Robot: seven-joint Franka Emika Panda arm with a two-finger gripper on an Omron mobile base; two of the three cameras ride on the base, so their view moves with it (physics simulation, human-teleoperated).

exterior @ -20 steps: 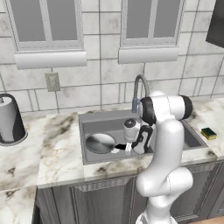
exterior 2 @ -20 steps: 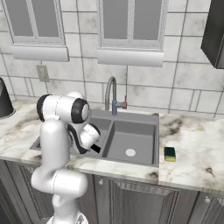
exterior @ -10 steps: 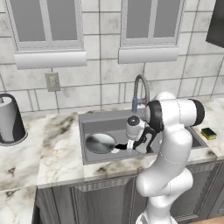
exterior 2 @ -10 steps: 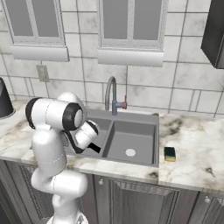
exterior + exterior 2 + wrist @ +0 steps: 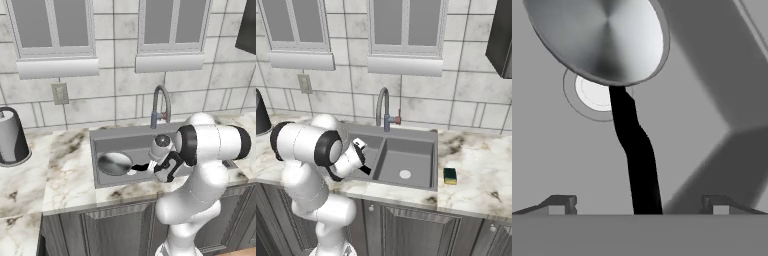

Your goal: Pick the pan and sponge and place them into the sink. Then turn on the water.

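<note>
Marble table [image 5: 65, 170]: pan [image 5: 114, 163] lying in sink [image 5: 107, 140], tool [image 5: 637, 202] spread apart, gripping nothing. Next: fetch sponge [image 5: 450, 175].

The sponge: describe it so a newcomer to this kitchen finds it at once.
Start at the dark grey double-basin sink under the windows. On the marble counter just past the sink's right rim lies the sponge, a small block, yellow with a dark green top. Nothing else on that stretch is coloured; the pan is round, silver and inside the left basin.

The pan [image 5: 114, 163] is set in the sink's [image 5: 125, 136] left basin (over the drain [image 5: 594, 95]); the sponge [image 5: 450, 175] is laid on the counter [image 5: 476, 175] right of it.
</note>
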